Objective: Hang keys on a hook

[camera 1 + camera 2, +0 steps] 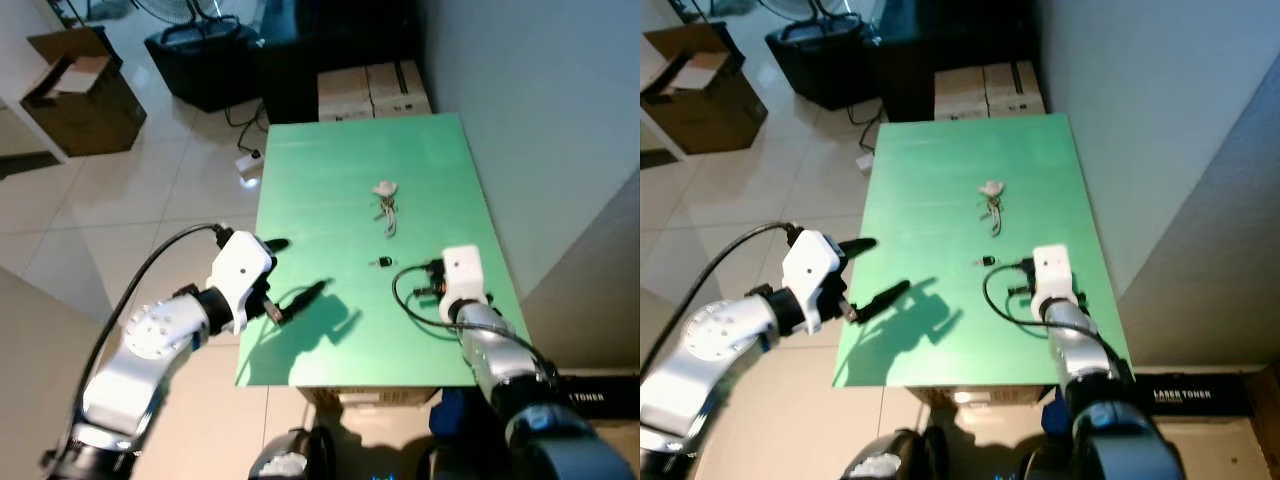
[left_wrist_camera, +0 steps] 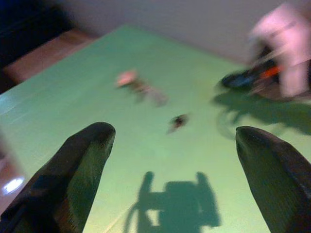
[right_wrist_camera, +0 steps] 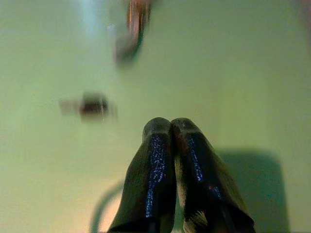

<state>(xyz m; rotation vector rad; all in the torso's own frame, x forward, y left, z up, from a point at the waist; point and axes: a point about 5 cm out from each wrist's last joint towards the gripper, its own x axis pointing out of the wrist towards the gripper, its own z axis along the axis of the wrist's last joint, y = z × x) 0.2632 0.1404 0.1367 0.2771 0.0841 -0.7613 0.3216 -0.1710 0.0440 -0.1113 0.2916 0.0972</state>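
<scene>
A bunch of keys (image 1: pixel 386 204) with a white tag lies on the green table (image 1: pixel 330 150), past its middle. A small black piece (image 1: pixel 381 262) lies nearer to me. My left gripper (image 1: pixel 277 280) hovers at the table's left edge, its fingers (image 2: pixel 82 160) wide open and empty, pointing across at the keys (image 2: pixel 138 85). My right gripper (image 1: pixel 428 283) moves low over the table near the right front. Its fingers (image 3: pixel 170 145) are shut with nothing between them, pointing toward the black piece (image 3: pixel 92 105) and the blurred keys (image 3: pixel 131 34).
Closed cardboard boxes (image 1: pixel 372 92) stand beyond the table's far end, beside a black case (image 1: pixel 205 60). An open box (image 1: pixel 80 95) sits far left on the tiled floor. A grey wall (image 1: pixel 560 120) runs along the table's right side. A toner box (image 1: pixel 600 397) lies lower right.
</scene>
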